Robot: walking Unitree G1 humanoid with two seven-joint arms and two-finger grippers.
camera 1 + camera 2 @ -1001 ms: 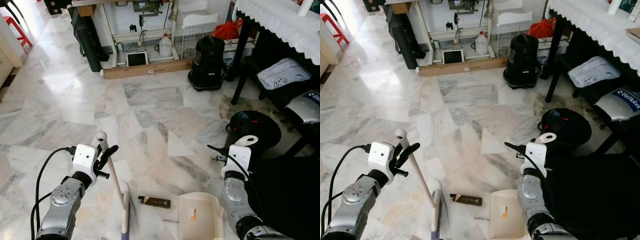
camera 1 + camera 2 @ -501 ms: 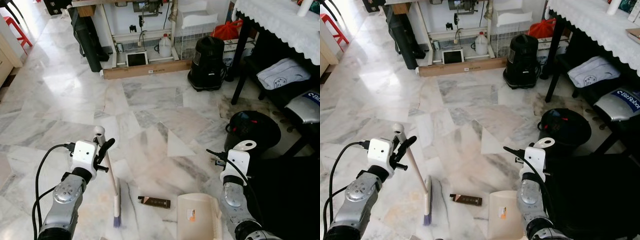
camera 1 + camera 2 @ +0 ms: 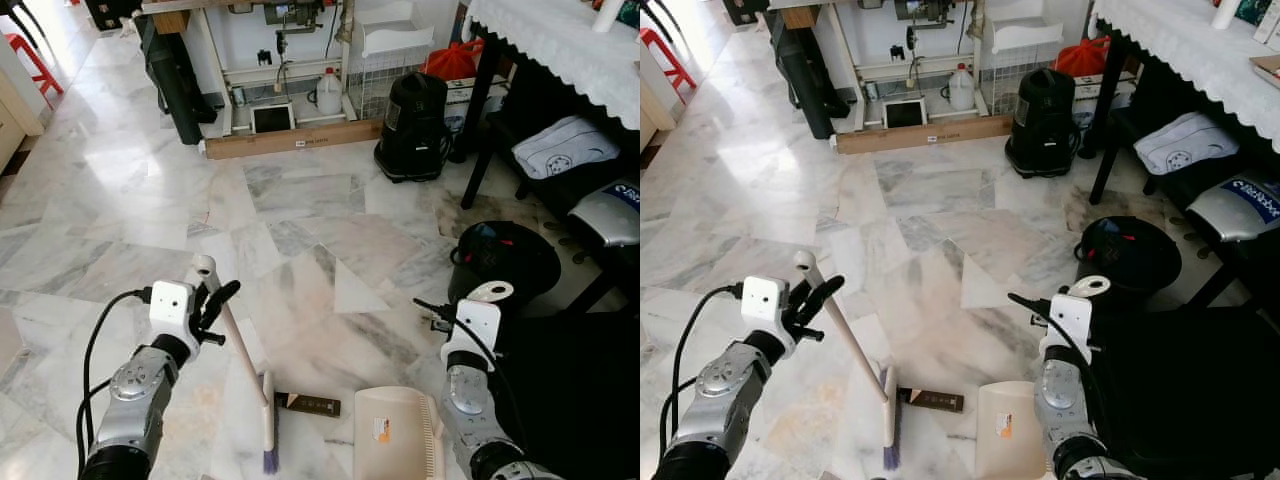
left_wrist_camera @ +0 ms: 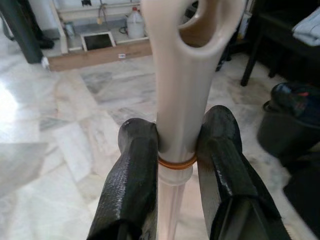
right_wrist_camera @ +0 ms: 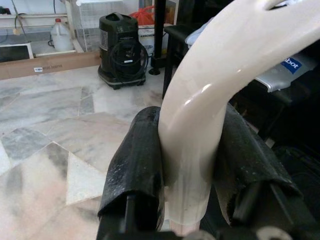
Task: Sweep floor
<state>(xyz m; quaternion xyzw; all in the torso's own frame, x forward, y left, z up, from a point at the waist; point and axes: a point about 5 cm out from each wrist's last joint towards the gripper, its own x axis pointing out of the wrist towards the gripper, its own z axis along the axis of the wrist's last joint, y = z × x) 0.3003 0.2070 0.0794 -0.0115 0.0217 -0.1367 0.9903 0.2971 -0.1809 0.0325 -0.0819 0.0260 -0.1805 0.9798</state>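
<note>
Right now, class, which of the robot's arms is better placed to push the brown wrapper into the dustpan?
Left. The left gripper is clamped on the broom, whose head touches the brown wrapper; the right gripper merely holds the dustpan beside it.

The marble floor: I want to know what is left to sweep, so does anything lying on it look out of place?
Yes. A small dark brown flat wrapper-like piece lies loose on the white marble floor, between the cream broom's purple-bristled head and the cream plastic dustpan. It touches the head.
</note>
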